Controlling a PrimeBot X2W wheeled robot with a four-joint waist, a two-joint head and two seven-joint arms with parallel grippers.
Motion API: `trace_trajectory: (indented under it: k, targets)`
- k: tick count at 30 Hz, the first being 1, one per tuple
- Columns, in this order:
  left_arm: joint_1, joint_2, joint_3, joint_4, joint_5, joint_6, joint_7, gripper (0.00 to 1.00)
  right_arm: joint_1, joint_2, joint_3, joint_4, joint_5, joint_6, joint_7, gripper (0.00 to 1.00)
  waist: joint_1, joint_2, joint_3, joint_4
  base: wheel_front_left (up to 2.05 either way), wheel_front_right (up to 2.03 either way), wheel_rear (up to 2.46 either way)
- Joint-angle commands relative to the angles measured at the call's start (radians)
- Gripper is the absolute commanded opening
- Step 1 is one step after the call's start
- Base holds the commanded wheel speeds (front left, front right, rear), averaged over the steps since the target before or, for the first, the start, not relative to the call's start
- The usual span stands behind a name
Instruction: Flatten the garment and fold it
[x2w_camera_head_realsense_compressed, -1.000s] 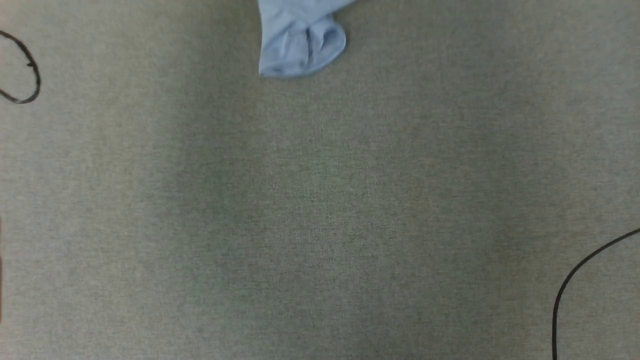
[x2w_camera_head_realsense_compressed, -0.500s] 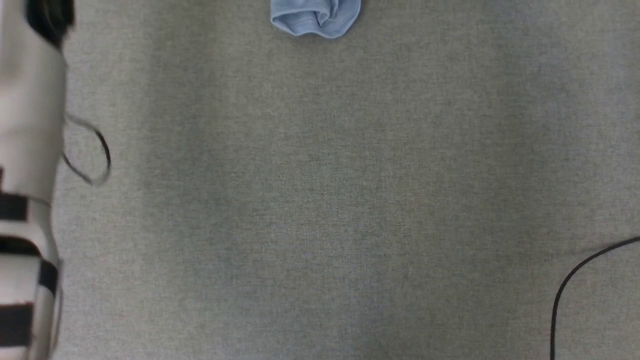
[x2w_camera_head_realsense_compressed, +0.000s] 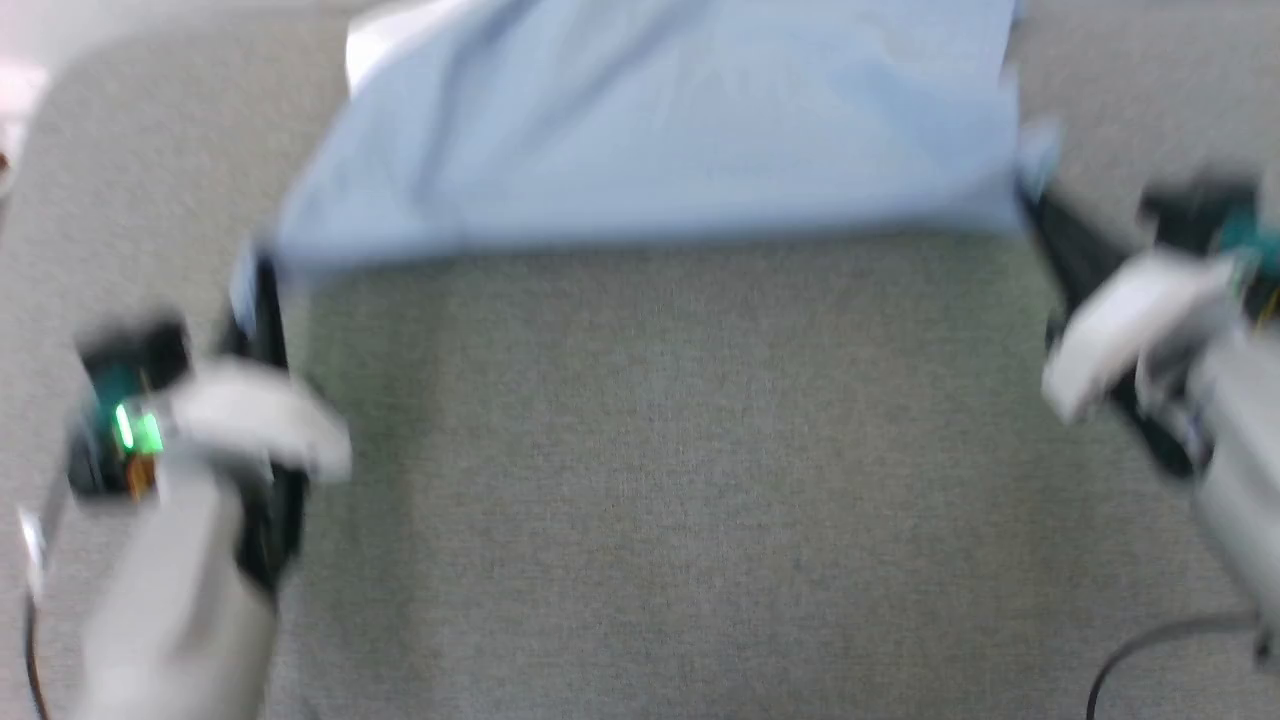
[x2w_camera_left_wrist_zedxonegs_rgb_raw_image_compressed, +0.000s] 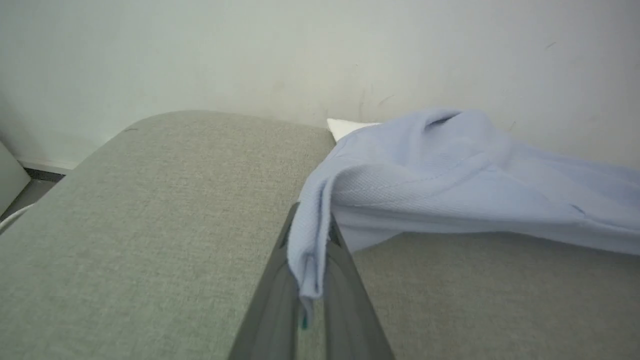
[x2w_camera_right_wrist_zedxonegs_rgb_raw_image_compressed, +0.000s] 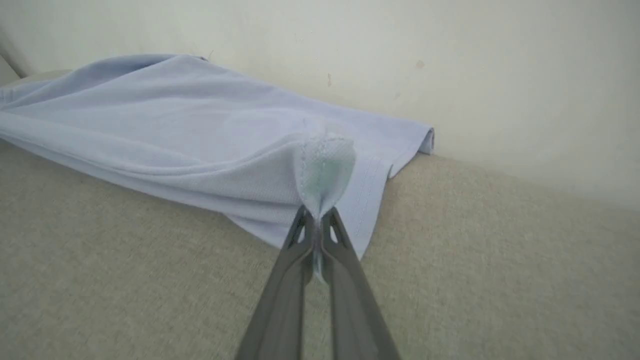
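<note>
The left gripper is pinched tight on a bunched corner of the garment, a light blue piqué-knit polo shirt spread across the far part of the grey woven surface. The left wrist view shows a white cloth corner by the wall. The right gripper clamps the stitched hem corner.

Plain indoor rm, prob lab: grey fabric tbl, bare white wall.
</note>
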Motion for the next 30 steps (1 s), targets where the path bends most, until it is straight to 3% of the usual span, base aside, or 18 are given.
trace_trajectory:
  k: [1, 7, 13, 17, 21, 26, 30]
  targets:
    - [0.073, 0.009, 0.005, -0.047, -0.007, 0.023, 0.003, 0.0, 0.061, -0.021, -0.013, -0.027, 0.007, -0.003, -0.008, 0.0, 0.0003, -0.0001, -0.102, 0.005, 0.0, 0.0, 0.0]
    - [0.333, 0.04, 0.003, -0.268, -0.019, 0.096, 0.081, 0.0, 0.295, -0.062, -0.104, -0.161, -0.009, -0.003, 0.0, 0.0, 0.0003, -0.0001, -0.174, 0.005, 0.0, 0.0, 0.0]
    - [0.604, 0.078, 0.03, -0.538, -0.037, 0.213, 0.18, 0.0, 0.595, -0.061, -0.329, -0.375, -0.086, -0.003, 0.101, 0.0, 0.0003, -0.0001, -0.229, -0.001, 0.0, 0.0, 0.0]
    - [0.73, 0.098, 0.035, -0.685, -0.034, 0.276, 0.235, 0.0, 0.8, 0.003, -0.511, -0.566, -0.17, -0.003, 0.215, 0.0, 0.0003, -0.0001, -0.245, 0.005, 0.0, 0.0, 0.0]
    - [0.805, 0.115, 0.036, -0.794, -0.032, 0.323, 0.287, 0.0, 0.988, 0.11, -0.656, -0.782, -0.239, -0.003, 0.357, 0.0, 0.0003, -0.0001, -0.251, 0.015, 0.0, 0.0, 0.0]
    - [0.854, 0.141, 0.051, -0.893, -0.031, 0.366, 0.341, 0.0, 1.142, 0.212, -0.751, -0.995, -0.292, -0.003, 0.524, 0.0, 0.0003, -0.0001, -0.254, 0.014, 0.0, 0.0, 0.0]
    - [0.809, 0.161, 0.046, -0.919, -0.029, 0.358, 0.371, 0.0, 1.128, 0.237, -0.788, -1.063, -0.329, -0.003, 0.59, 0.0, 0.0003, -0.0001, -0.241, 0.003, 0.0, 0.0, 0.0]
